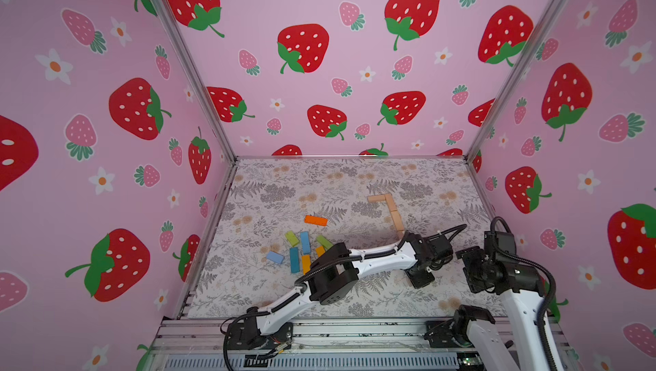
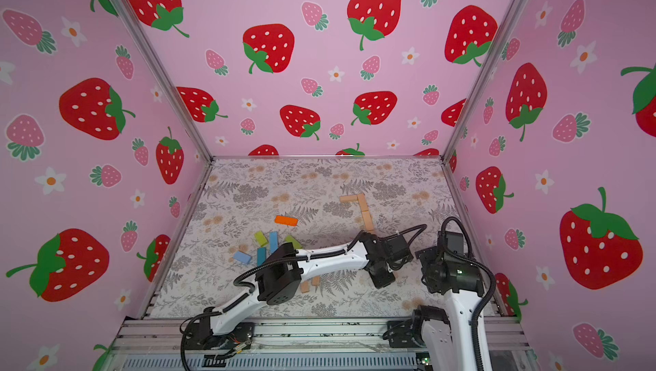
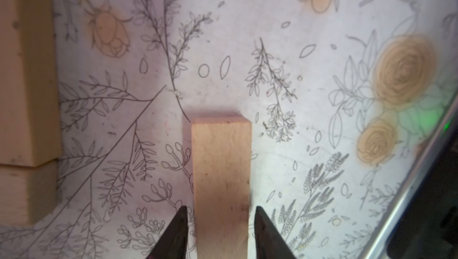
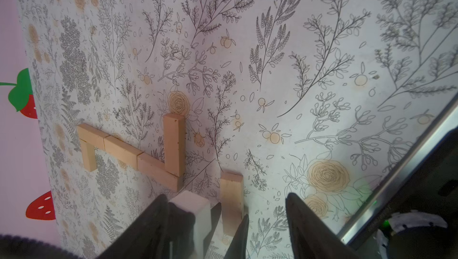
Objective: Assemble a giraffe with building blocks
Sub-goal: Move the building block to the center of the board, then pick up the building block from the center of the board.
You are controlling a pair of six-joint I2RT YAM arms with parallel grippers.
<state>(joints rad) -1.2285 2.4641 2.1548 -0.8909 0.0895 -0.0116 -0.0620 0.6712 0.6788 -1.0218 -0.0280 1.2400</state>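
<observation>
We've laid five tan blocks [image 4: 121, 149] | sixth block [image 3: 220, 171] between spread left end effector [image 3: 219, 210] | right end effector [image 4: 225, 195] spread, empty | coloured blocks [image 1: 305, 242] remain

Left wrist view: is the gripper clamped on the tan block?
No, the left gripper stands open, with a gap either side of the tan block.
</observation>
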